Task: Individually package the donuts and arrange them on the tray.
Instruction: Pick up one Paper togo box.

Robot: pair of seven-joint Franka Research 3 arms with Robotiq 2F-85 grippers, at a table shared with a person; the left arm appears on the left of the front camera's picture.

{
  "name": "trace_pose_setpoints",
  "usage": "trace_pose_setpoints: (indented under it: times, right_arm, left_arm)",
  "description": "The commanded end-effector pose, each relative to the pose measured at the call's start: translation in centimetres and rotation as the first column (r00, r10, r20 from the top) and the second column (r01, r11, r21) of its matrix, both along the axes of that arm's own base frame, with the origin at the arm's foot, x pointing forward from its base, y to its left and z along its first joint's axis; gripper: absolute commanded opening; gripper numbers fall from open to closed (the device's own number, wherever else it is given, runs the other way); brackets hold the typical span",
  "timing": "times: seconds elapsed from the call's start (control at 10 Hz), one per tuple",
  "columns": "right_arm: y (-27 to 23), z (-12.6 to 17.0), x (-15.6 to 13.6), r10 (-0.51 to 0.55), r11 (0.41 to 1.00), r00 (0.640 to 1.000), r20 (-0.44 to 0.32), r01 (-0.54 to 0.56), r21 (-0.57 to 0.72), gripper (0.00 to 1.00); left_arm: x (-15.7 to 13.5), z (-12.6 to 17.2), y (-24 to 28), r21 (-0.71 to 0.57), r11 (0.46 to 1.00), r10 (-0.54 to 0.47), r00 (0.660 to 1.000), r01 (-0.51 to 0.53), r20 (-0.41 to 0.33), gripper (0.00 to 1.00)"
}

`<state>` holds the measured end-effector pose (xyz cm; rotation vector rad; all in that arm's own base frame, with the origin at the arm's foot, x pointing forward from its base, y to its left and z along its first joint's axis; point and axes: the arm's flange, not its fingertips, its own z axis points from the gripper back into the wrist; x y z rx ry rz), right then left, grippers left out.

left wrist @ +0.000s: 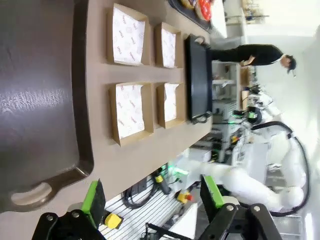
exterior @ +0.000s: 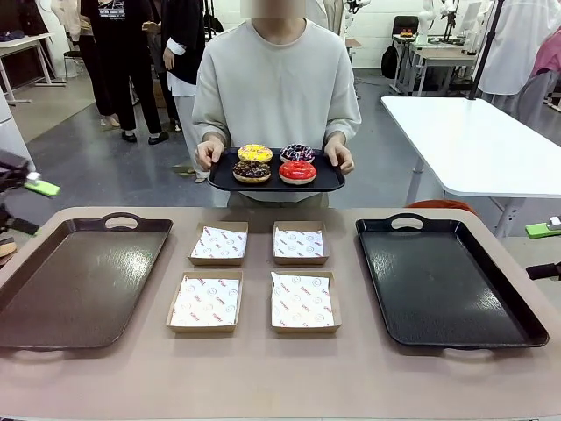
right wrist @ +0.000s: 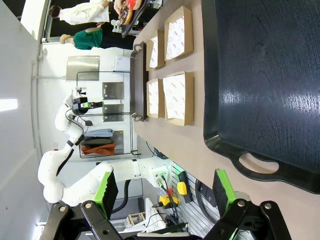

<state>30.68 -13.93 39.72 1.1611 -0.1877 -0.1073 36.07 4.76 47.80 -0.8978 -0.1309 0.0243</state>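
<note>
Left pincer [left wrist: 152, 196] and right pincer [right wrist: 165, 187] were spread, empty; boxes [exterior: 206, 301] empty too, donuts [exterior: 297, 172] all on the person's tray [exterior: 226, 181], nothing packaged yet.

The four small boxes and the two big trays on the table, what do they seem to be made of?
Boxes: brown cardboard, matte, with folded walls; each lined with thin white printed paper. Left tray: dark brown, probably plastic, with a wood-grain pattern and a soft sheen. Right tray: black, likely the same, slightly glossier under the light.
</note>
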Motion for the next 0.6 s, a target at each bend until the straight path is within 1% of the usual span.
trace_pose_setpoints:
  times: [0.0,0.1,0.2,0.3,0.4,0.5]
  right_arm:
    - [0.2,0.1,0.1,-0.001,1.0,1.0,0.005,0.001,0.007,1.0]
    - [0.2,0.1,0.1,-0.001,1.0,1.0,0.005,0.001,0.007,1.0]
    - [0.2,0.1,0.1,-0.001,1.0,1.0,0.005,0.001,0.007,1.0]
    - [0.2,0.1,0.1,-0.001,1.0,1.0,0.005,0.001,0.007,1.0]
    - [0.2,0.1,0.1,-0.001,1.0,1.0,0.005,0.001,0.007,1.0]
    - [0.2,0.1,0.1,-0.001,1.0,1.0,0.005,0.001,0.007,1.0]
  left_arm:
    - [0.0,2.2,-5.9,0.26,0.962,-0.079,0.996,0.089,-0.046,1.0]
    - [0.0,2.7,-9.0,0.379,0.919,-0.096,0.994,0.105,-0.043,1.0]
    - [0.1,2.7,-12.1,0.468,0.876,-0.106,0.993,0.116,-0.048,1.0]
    - [0.4,2.3,-14.9,0.533,0.84,-0.092,0.994,0.107,-0.054,1.0]
    - [0.6,1.2,-18.0,0.6,0.794,-0.078,0.995,0.098,-0.06,1.0]
    - [0.5,-0.1,-20.4,0.649,0.756,-0.078,0.996,0.092,-0.05,1.0]
